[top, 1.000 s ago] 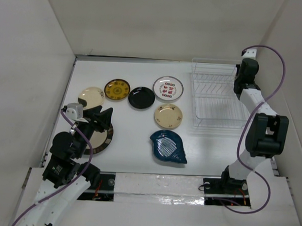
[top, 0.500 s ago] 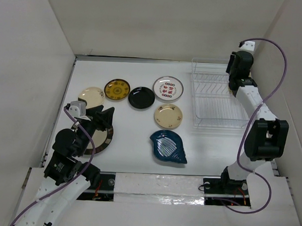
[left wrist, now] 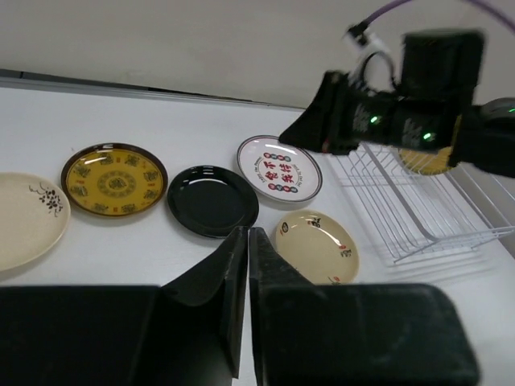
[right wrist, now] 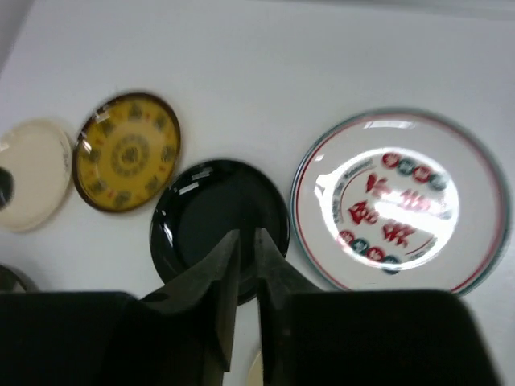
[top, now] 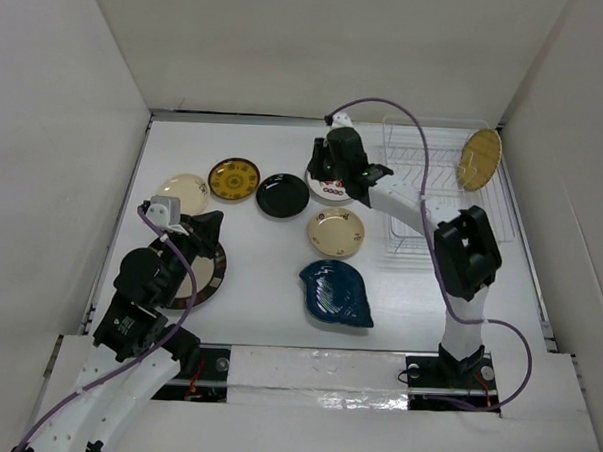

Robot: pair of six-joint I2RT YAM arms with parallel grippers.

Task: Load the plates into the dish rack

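Observation:
The dish rack (top: 442, 224) stands at the right, and a woven yellow plate (top: 480, 159) is upright in its far right corner. On the table lie a cream plate (top: 182, 193), a yellow patterned plate (top: 233, 179), a glossy black plate (top: 282, 196), a white plate with red-green marks (top: 345, 188), a small cream plate (top: 336, 232) and a blue leaf-shaped plate (top: 337, 293). My right gripper (top: 329, 177) hovers over the white plate's left edge, its jaws a narrow gap apart and empty (right wrist: 248, 235). My left gripper (top: 209, 225) is shut on nothing above the large dark-rimmed plate (top: 201, 280).
White walls close in the table on the left, back and right. The right arm reaches across in front of the rack (left wrist: 418, 217) with its purple cable (top: 406, 115) looping above. The left arm covers most of the dark-rimmed plate.
The right arm swung left from the rack's far side to the white plate, leaving the woven yellow plate standing in the rack. My left gripper closed.

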